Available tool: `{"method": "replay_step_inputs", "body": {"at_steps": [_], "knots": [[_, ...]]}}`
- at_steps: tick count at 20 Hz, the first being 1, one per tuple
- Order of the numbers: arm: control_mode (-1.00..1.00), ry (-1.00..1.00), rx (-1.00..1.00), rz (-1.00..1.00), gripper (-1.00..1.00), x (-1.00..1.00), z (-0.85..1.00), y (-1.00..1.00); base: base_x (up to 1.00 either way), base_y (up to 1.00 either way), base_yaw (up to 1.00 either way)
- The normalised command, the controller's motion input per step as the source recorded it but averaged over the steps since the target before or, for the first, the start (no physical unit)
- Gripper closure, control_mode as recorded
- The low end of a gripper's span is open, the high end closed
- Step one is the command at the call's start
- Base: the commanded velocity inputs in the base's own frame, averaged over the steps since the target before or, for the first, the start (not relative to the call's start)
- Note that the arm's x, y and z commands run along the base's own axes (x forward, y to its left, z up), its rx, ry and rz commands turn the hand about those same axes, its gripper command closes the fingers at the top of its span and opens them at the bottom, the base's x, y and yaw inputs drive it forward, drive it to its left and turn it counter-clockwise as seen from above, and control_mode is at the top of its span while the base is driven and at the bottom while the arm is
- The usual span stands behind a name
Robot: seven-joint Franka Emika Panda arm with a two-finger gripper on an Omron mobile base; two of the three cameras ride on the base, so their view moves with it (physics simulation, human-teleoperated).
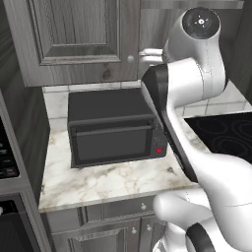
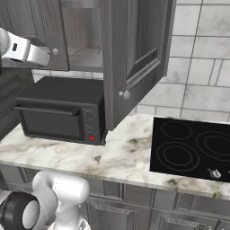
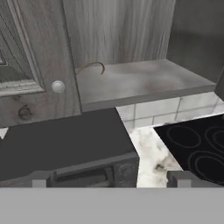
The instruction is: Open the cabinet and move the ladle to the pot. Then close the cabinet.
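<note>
hand [image 3: 109,177]: two dark fingertips at the bottom of the hand view, spread wide apart, nothing held between them; it is raised in front of the cabinet's open half, above the toaster oven. cabinet [image 2: 134,49]: grey wood-grain, mounted over the counter; right door swung out toward the room, seen edge-on in the right base view with its round silver knob [image 2: 126,95] low on the edge; left door [image 3: 30,57] shut, knob [image 3: 57,86] near its lower corner. shelf [image 3: 140,81]: bare grey board inside the open half. ladle [image 3: 91,68]: thin dark curved piece lying on the shelf at its left rear, just beside the shut door's edge; handle not made out. toaster oven: black, boxy, standing on the counter under the cabinet, red mark on its control panel. counter [image 2: 126,155]: pale veined marble, grey drawer fronts below. stovetop [image 2: 193,150]: black glass with ring outlines, set into the counter to the right of the toaster oven. wall [image 2: 202,58]: pale square tiles behind the stovetop.
</note>
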Motion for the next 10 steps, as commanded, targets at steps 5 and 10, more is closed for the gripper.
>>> {"method": "replay_step_inputs", "body": {"at_steps": [5, 10], "knots": [[-1.0, -0.07, 0.0, 0.16, -1.0, 0.42, 0.0, 0.29, 0.0, 0.0, 0.0], [-1.0, -0.01, 0.01, 0.13, -1.0, 0.4, 0.0, 0.24, 0.0, 0.0, 0.0]]}}
